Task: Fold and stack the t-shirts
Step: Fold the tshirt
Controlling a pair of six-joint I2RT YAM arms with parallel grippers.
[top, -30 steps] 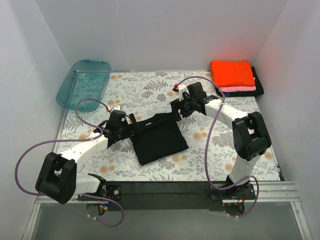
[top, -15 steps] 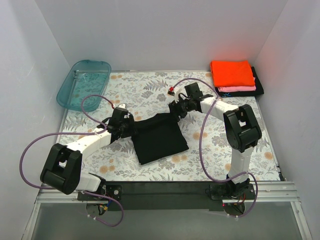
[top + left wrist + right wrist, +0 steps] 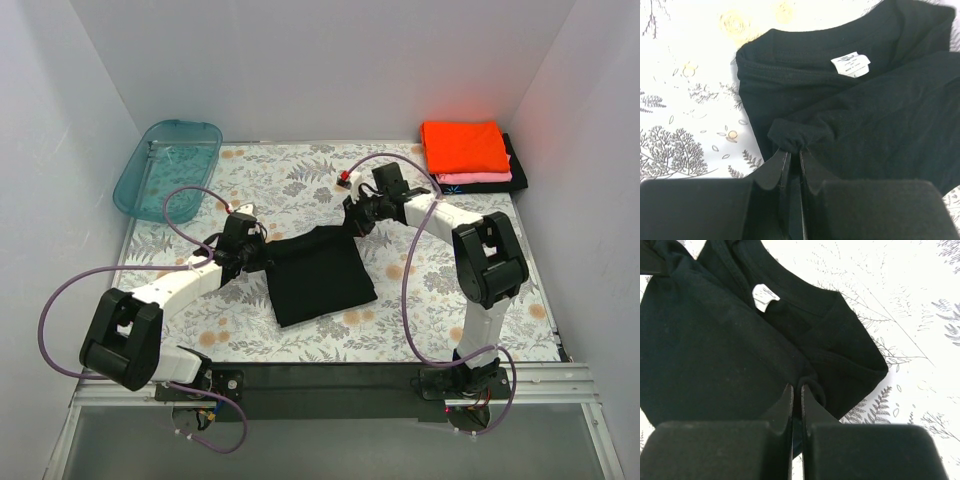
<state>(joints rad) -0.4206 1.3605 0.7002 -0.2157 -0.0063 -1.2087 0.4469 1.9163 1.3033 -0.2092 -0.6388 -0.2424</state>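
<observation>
We see both arms stretched low over the bench [image 3: 290, 185], reaching in from either side toward the black t-shirt [image 3: 318, 278] at its middle. The left end effector [image 3: 794, 150] is pinched closed on a tuft of cloth at the shirt's left edge. The right end effector [image 3: 796, 388] is clamped on a fold near the collar. The shirt lies doubled over with its white neck label [image 3: 850, 64] showing. The orange t-shirt [image 3: 463, 146] tops a folded stack in the far right corner.
</observation>
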